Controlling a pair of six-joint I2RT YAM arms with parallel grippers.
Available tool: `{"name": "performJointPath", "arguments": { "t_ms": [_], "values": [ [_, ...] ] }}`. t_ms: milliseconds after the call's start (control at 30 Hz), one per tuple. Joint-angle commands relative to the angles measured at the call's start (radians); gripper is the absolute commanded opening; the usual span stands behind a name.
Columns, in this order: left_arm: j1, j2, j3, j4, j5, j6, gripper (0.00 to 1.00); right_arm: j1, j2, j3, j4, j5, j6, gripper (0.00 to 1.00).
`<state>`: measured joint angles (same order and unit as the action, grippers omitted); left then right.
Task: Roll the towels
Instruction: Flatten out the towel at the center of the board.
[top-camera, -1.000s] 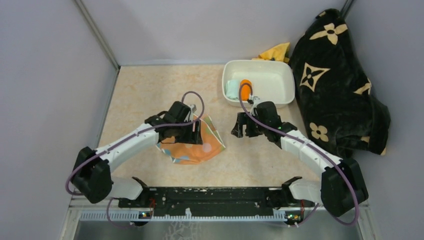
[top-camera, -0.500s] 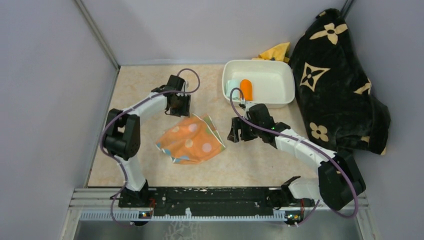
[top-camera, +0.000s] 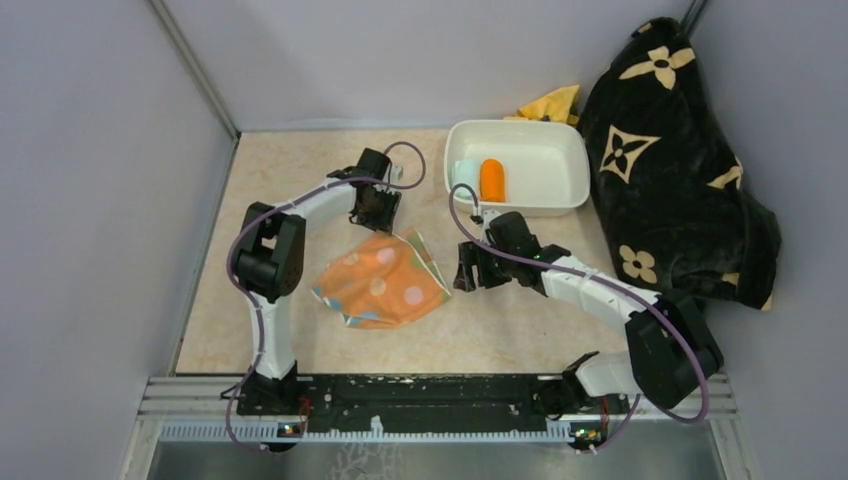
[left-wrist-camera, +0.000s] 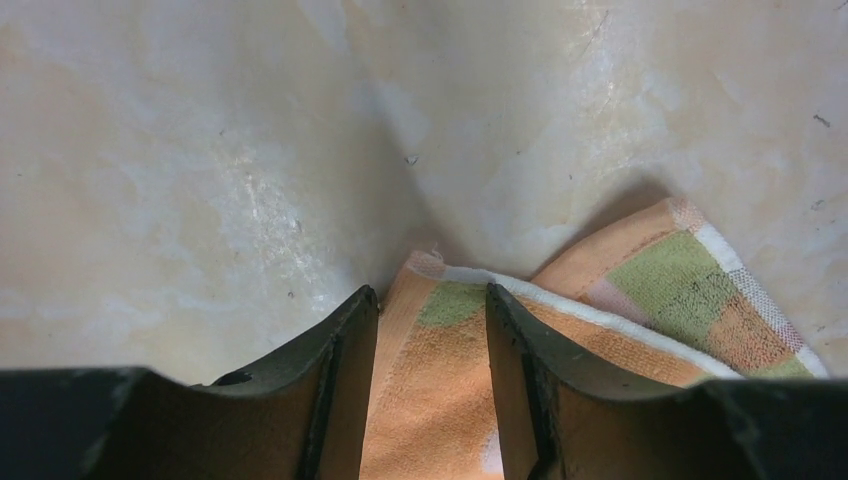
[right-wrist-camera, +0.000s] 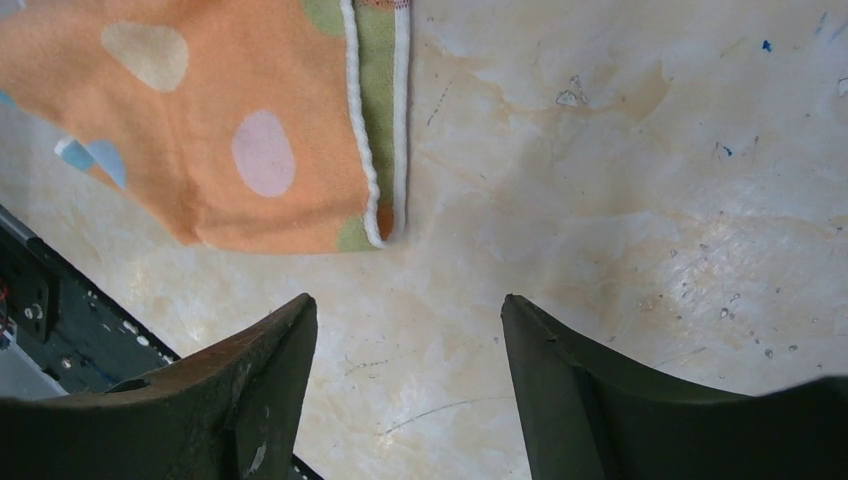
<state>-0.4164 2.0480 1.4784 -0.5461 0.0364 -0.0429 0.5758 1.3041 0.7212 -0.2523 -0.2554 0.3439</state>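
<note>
Top external view: a white tub (top-camera: 560, 140) stands at the far right of the table (top-camera: 290, 180). It holds two rolled towels lying side by side against its left wall, the mint green towel (top-camera: 465, 177) outermost and the orange towel (top-camera: 492, 179) just beside it. The rest of the tub floor is bare.

The polka-dot towel (top-camera: 385, 283) lies unrolled and loosely folded on the table, well apart from the tub, between the two arms. The left gripper (top-camera: 380, 207) is at its far corner. The right gripper (top-camera: 470, 268) is just beside its right edge.

Left wrist view: jaws apart, one finger (left-wrist-camera: 345, 370) on each side of the towel's corner. The cloth lies flat between them and is not pinched.

Right wrist view: jaws apart over bare table, nothing between them. The towel's white-hemmed corner lies ahead and to the left, clear of both fingers.

A black blanket with tan flowers (top-camera: 670, 160) is heaped to the right of the tub. A yellow cloth (top-camera: 553, 104) lies behind the tub.
</note>
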Motion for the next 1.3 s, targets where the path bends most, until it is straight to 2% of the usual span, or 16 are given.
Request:
{"name": "performJointPath", "arguments": {
  "t_ms": [0,267,367,500,700,833,1000,1267],
  "values": [
    [-0.024,0.099,0.001,-0.060,-0.019,0.016,0.49,0.021,0.036,0.063,0.030,0.017,-0.031,0.68],
    [-0.036,0.080,-0.090,-0.050,-0.002,-0.017,0.26,0.035,0.138,0.146,0.094,0.074,-0.057,0.65],
    [-0.037,0.003,-0.123,-0.046,0.003,-0.024,0.13,0.035,0.188,0.188,0.140,0.112,-0.055,0.63],
    [-0.037,-0.137,-0.202,-0.029,0.019,-0.040,0.06,0.035,0.294,0.282,0.189,0.120,-0.054,0.58],
    [-0.037,-0.316,-0.335,-0.005,0.072,-0.085,0.03,0.045,0.482,0.411,0.271,0.079,-0.058,0.48],
    [-0.036,-0.385,-0.403,0.009,0.073,-0.096,0.02,0.078,0.581,0.500,0.286,0.024,-0.103,0.47],
    [-0.038,-0.416,-0.444,0.013,0.069,-0.102,0.01,0.109,0.684,0.568,0.281,-0.082,-0.145,0.47],
    [-0.037,-0.460,-0.479,0.026,0.073,-0.113,0.00,0.122,0.778,0.589,0.284,-0.124,-0.168,0.45]
  ]
}}
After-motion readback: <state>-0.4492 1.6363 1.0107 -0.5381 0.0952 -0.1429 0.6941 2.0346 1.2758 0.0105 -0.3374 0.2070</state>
